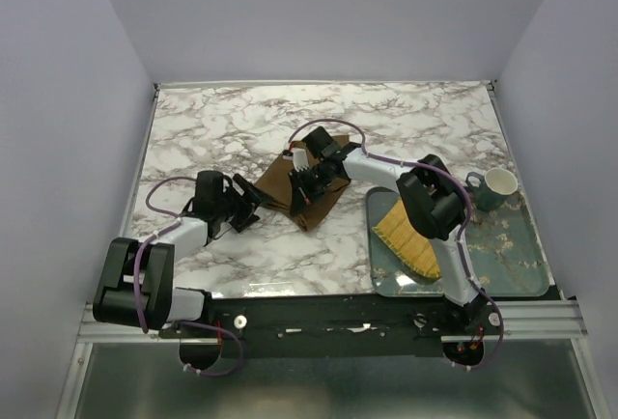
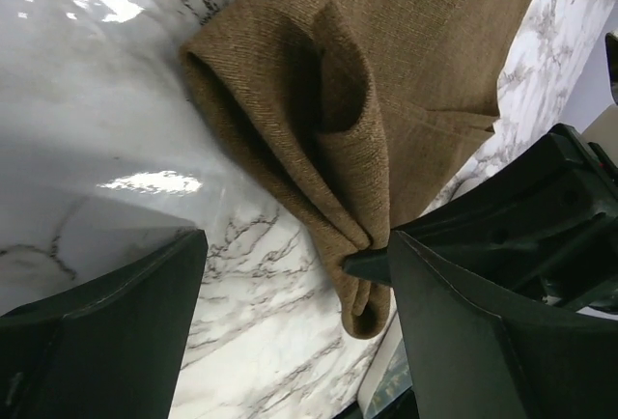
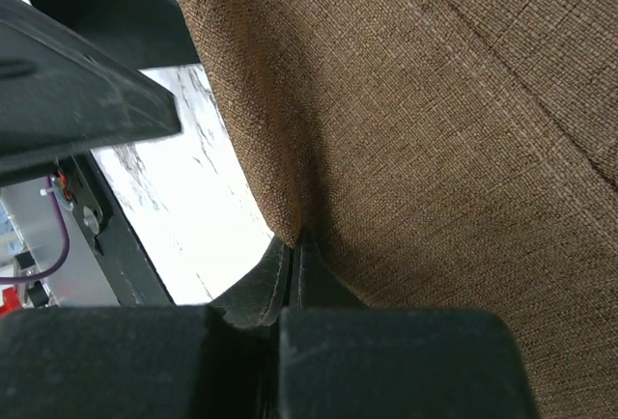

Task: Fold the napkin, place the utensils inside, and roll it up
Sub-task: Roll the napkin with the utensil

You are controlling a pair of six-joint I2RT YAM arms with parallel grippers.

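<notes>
The dark brown napkin [image 1: 278, 180] lies bunched and partly folded near the middle of the marble table. My right gripper [image 1: 309, 187] reaches over it from the right and is shut on a fold of the napkin [image 3: 463, 129], with the cloth pinched at the jaw tips [image 3: 294, 243]. In the left wrist view the napkin [image 2: 386, 81] hangs in a looped fold from those dark tips [image 2: 365, 265]. My left gripper [image 1: 253, 209] sits just left of the napkin's near corner. It stands open [image 2: 294, 337] with the looped fold just ahead of its fingers. The utensils are out of view.
A teal tray [image 1: 521, 269] sits at the near right with a yellow woven mat [image 1: 406, 236] on its left part. A mug [image 1: 494, 187] stands at the tray's far end. Grey walls close in the table [image 1: 222, 129] on three sides.
</notes>
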